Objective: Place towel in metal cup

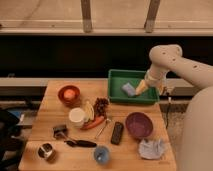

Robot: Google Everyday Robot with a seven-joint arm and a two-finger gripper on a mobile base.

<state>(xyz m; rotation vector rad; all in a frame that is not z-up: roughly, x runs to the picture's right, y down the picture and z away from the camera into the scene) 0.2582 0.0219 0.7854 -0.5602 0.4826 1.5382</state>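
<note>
Warm dim light, soft shadows on table (50, 102); gripper (141, 86) over green tray (118, 82)

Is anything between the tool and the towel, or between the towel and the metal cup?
Yes. The tool is over the green tray, and the purple bowl sits between it and the towel. The blue cup stands between the towel and the metal cup.
</note>
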